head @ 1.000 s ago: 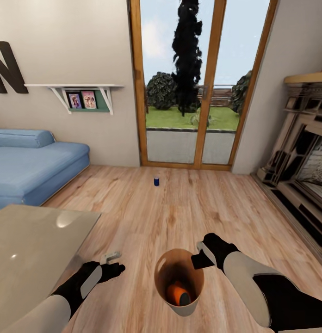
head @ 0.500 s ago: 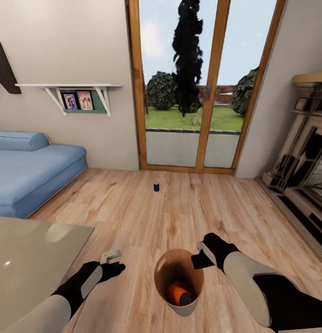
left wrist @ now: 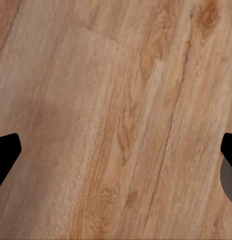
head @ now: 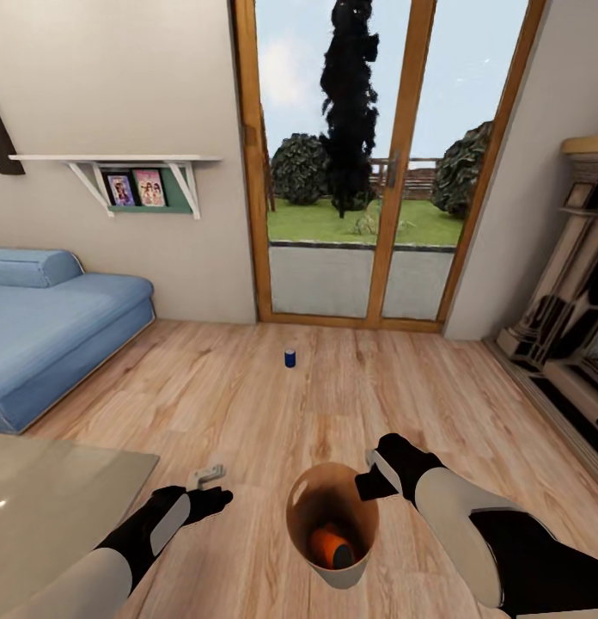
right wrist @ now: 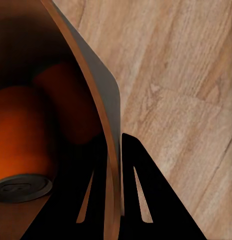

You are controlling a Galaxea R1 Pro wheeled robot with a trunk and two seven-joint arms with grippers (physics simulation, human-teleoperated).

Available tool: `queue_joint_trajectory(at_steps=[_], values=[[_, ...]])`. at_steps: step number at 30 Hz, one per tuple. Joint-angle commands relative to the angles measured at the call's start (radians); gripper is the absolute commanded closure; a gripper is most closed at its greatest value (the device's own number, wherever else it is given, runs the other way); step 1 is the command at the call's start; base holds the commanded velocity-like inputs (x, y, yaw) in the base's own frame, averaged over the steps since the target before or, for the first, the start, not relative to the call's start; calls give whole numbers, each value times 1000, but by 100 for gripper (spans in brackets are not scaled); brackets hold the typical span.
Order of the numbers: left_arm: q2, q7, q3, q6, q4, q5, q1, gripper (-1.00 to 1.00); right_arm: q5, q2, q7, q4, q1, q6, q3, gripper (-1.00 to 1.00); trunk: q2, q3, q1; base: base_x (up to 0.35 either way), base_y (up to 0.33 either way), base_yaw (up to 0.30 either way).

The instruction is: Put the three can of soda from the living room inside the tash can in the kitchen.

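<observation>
Two cans in bin (head: pixel 300 543) (right gripper (head: pixel 365 480) pinching rim) — blue can (head: pixel 290 358) far ahead

The head camera looks forward and down from high up, over both arms, across the floor (head: pixel 247 404) to the glass doors (head: pixel 359 163). The left wrist camera points straight down at bare floor, close. The right wrist camera sits right against the bin (right wrist: pixel 103 107) rim, peering inside. Head and right wrist views share the bin (head: pixel 332 514) and an orange can (head: pixel 331 545) in it.
</observation>
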Motion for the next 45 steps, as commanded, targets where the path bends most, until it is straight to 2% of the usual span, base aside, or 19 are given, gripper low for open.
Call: queue_joint_trajectory(at_steps=[1,45], values=[[0,0,0,0,0,0,0,-100,-16,0,7,0,0,1,-11,100,0,0,0,346,0,0],[0,0,0,-1,0,0,0,-100,-16,0,7,0,0,1,-11,100,0,0,0,346,0,0]])
